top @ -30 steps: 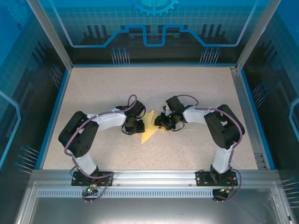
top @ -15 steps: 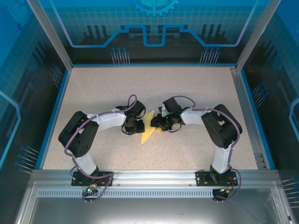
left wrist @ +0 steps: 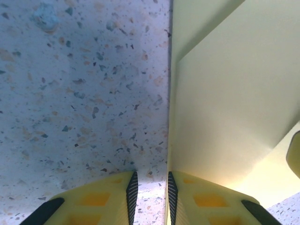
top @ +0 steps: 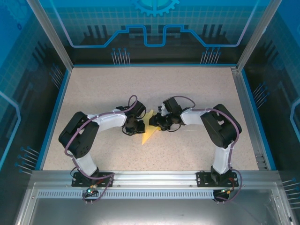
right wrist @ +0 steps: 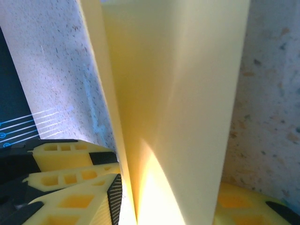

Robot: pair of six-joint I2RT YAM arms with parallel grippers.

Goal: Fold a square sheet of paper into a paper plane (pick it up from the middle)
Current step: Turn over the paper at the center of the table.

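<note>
The plane [top: 148, 132] is thin yellow paper creased into a narrow pointed wedge. It's lying in the middle of the speckled, stone-look bench [top: 187, 89], right between both claws. The left claw [top: 138, 126] has its ribbed black pads a sliver apart with bare bench showing in the gap, and the paper's edge runs up against one pad. The right claw [top: 157, 123] straddles a raised flap, but I can't tell if it's actually pinching. From above, the arms hide most of the folds.
</note>
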